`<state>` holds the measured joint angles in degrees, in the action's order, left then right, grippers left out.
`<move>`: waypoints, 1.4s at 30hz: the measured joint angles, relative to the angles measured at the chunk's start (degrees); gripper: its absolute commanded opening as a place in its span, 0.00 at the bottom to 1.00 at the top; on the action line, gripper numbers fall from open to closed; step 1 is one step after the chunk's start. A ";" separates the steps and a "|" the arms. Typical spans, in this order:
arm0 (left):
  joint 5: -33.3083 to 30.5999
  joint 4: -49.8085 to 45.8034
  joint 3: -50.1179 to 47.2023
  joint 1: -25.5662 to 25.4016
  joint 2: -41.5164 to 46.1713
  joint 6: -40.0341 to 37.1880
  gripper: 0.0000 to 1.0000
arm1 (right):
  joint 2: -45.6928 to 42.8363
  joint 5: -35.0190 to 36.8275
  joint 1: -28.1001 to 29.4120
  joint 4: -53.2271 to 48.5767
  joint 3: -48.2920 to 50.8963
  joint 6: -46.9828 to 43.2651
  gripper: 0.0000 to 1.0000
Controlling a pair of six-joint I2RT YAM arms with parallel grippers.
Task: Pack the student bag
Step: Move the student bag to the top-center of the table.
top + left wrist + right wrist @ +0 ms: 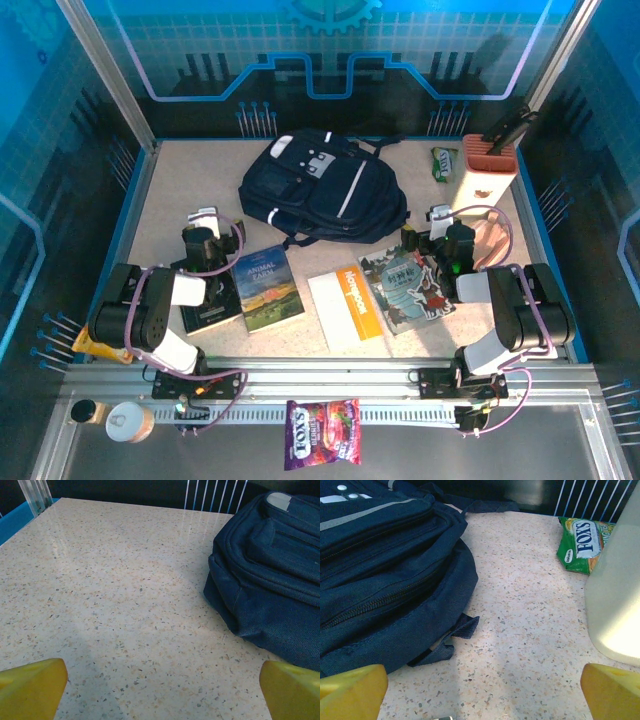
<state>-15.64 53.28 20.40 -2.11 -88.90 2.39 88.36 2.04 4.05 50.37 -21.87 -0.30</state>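
The student bag, dark navy with thin white stripes, lies flat at the back middle of the table. My left gripper hovers open to the left of the bag, nothing between its yellow fingers; the bag's side fills the right of the left wrist view. My right gripper stands open to the right of the bag, also holding nothing. In the right wrist view the bag lies on the left with a small strap loop sticking out over the table.
A row of books lies in front: a dark book, an Animal Farm book, an orange-and-white booklet, an illustrated book. A green Fox's packet and a tall white holder stand back right. A purple sweets bag rests on the front rail.
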 measured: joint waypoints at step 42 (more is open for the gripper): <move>28.24 -42.05 17.40 -12.79 12.83 44.52 0.99 | 12.76 -1.22 12.87 -70.73 -53.18 33.57 1.00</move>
<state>12.60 11.22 37.80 -14.90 -76.07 46.92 101.12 0.82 16.93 -20.36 -75.05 33.28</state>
